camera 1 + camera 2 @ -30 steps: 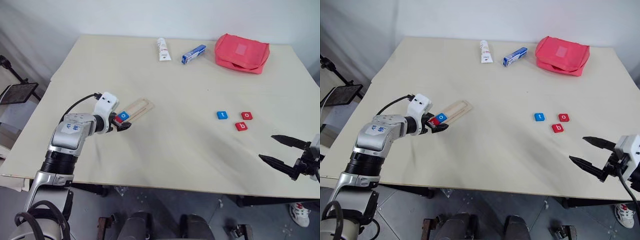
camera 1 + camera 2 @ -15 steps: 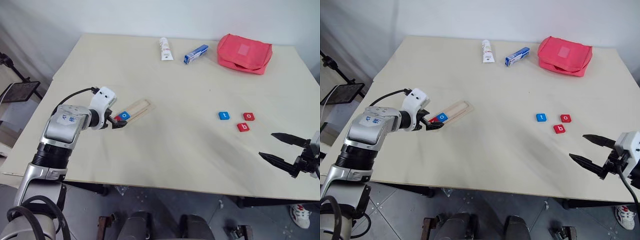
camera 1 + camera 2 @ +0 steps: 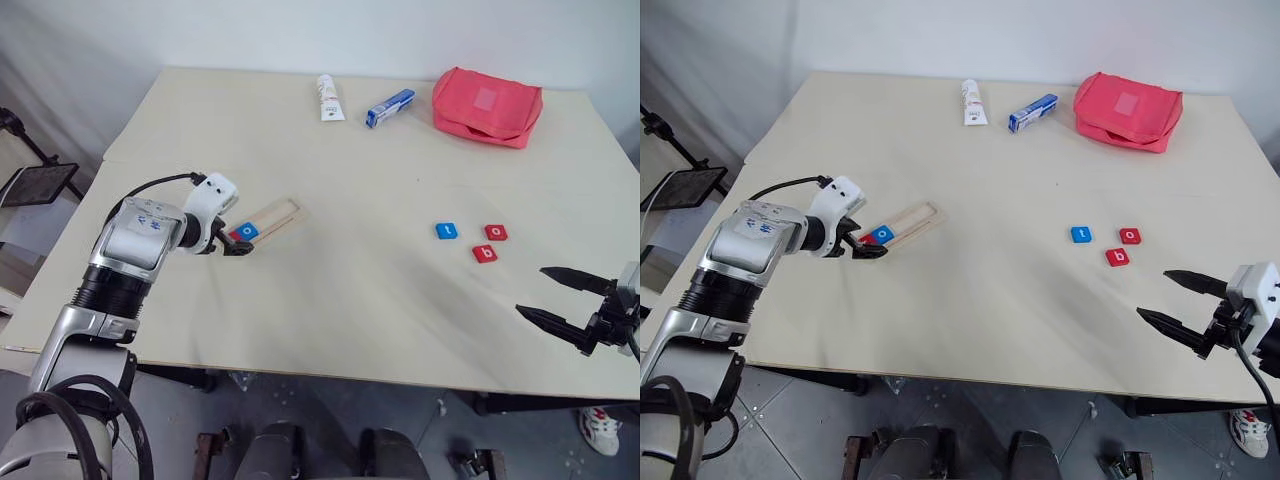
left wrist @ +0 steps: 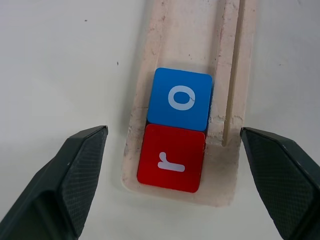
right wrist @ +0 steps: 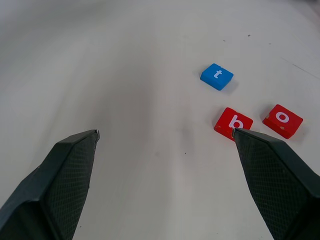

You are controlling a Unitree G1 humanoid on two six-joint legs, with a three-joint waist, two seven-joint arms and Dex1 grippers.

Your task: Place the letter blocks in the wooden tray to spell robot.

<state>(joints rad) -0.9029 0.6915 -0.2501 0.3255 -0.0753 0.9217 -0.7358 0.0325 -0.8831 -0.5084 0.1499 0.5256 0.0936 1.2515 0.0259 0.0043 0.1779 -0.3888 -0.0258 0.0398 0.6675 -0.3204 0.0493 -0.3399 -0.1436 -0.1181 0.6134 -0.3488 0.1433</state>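
Fingers of the left gripper (image 4: 172,150) stand parted and empty, one on either side of the near end of the wooden tray (image 4: 192,40). In that tray's groove the red r block (image 4: 171,158) sits at the end with the blue o block (image 4: 181,98) touching it; the rest of the groove is bare. Well apart from the tray, toward the right gripper (image 3: 560,298), lie the blue t block (image 3: 446,230), red o block (image 3: 495,232) and red b block (image 3: 484,253), loose on the table (image 3: 340,290). That gripper hangs spread and empty near them. Judgement: two letters placed, three outstanding; b is next.
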